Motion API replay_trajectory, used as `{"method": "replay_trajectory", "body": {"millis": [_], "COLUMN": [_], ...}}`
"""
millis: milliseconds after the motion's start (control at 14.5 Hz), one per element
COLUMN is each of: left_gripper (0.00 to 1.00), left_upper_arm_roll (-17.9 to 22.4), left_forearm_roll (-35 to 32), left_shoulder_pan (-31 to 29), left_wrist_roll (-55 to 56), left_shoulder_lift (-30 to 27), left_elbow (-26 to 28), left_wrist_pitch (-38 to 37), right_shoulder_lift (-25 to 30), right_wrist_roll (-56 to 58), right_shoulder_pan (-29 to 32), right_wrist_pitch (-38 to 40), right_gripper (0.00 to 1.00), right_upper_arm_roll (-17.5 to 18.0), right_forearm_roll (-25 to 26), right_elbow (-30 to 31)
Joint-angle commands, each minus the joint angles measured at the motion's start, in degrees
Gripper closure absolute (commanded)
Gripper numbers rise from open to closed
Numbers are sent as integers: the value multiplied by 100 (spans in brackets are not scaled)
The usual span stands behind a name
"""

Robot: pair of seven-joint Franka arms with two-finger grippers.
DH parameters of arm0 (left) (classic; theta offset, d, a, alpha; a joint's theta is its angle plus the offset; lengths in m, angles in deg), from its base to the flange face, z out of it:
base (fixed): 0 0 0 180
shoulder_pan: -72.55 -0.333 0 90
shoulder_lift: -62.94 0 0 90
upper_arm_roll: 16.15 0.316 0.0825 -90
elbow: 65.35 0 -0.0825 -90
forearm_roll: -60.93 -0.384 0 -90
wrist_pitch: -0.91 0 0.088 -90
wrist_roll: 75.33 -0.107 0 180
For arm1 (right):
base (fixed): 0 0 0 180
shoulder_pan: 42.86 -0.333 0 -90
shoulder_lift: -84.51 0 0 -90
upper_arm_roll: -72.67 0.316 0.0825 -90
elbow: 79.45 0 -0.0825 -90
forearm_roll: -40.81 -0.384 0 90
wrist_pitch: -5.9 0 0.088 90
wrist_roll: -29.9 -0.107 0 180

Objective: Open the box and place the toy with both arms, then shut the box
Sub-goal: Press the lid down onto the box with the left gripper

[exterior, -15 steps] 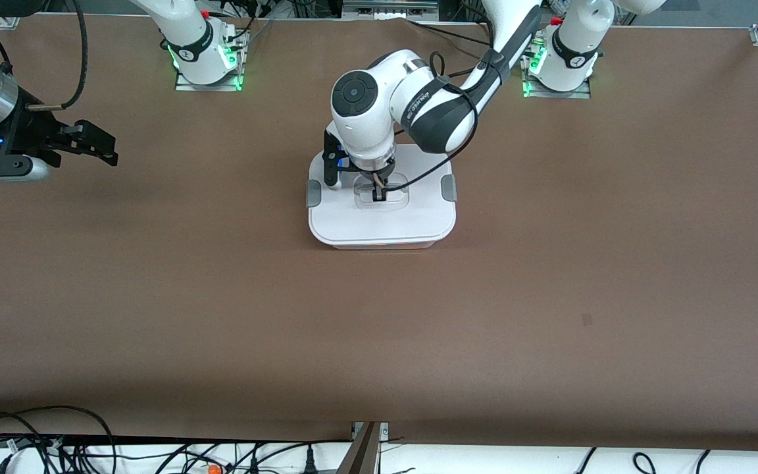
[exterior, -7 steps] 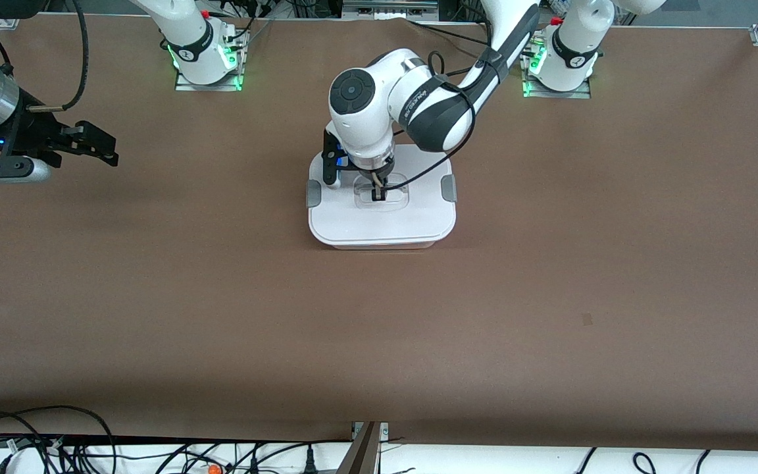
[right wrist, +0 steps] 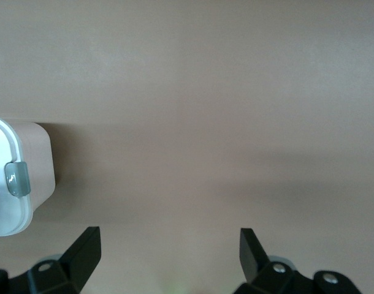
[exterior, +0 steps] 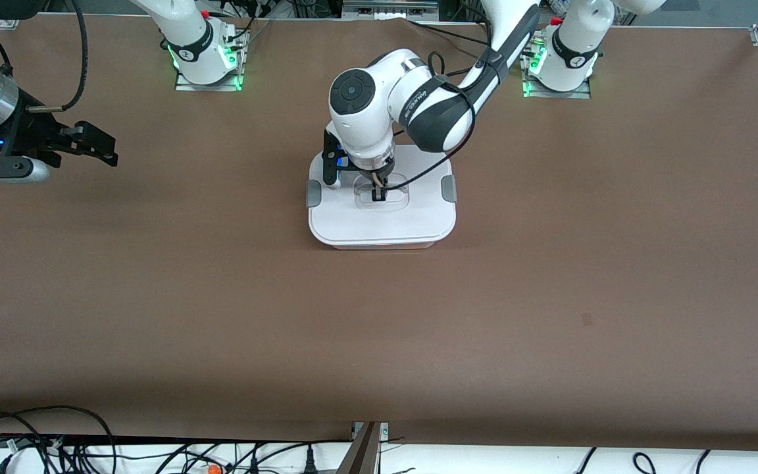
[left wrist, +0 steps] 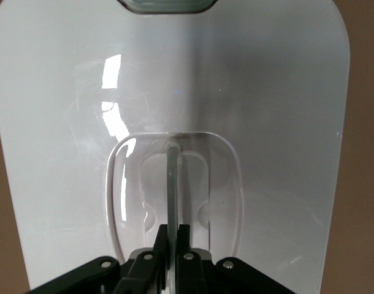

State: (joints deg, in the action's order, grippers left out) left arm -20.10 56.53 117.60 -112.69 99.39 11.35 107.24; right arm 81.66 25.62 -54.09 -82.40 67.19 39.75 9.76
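The box (exterior: 382, 242), a pale pink tub, stands mid-table under its white lid (exterior: 379, 220), which has a grey clip (exterior: 313, 193) on each side. My left gripper (exterior: 377, 193) comes straight down on the lid's centre and is shut on the thin upright handle (left wrist: 173, 184) in the recess. In the left wrist view the left gripper (left wrist: 173, 229) pinches that handle between both fingers. My right gripper (exterior: 114, 150) hangs open over bare table toward the right arm's end. It holds nothing, as the right wrist view confirms (right wrist: 168, 236), with the box (right wrist: 37, 159) off to one side. The toy is out of view.
The brown table (exterior: 550, 296) spreads wide round the box. Cables (exterior: 56, 447) lie past the table's edge nearest the front camera. The arm bases (exterior: 208, 62) stand along the edge farthest from it.
The left arm's wrist has shifted very slightly over the box. The lid, the box and the right arm have stayed where they were.
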Motion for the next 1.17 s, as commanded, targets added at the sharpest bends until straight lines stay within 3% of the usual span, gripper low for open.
{"method": "replay_trajectory", "body": {"millis": [0,1102], "left_gripper": [100,100], "left_upper_arm_roll": [17,35], "left_forearm_roll": [-193,-88], "left_shoulder_pan": [-22,-13], "left_wrist_roll": [-88,-167], "left_shoulder_lift": [-15,-191], "left_elbow": [153,161], "left_wrist_pitch": [-42,107], "right_shoulder_lift": [-31,-31], "right_wrist_roll": [-55,-55], "right_shoulder_pan": [42,77], "right_wrist_pitch": [93,102], "right_gripper": [0,0], "right_upper_arm_roll": [29,-6], "right_forearm_roll": [71,71], "right_elbow": [-88,-61]}}
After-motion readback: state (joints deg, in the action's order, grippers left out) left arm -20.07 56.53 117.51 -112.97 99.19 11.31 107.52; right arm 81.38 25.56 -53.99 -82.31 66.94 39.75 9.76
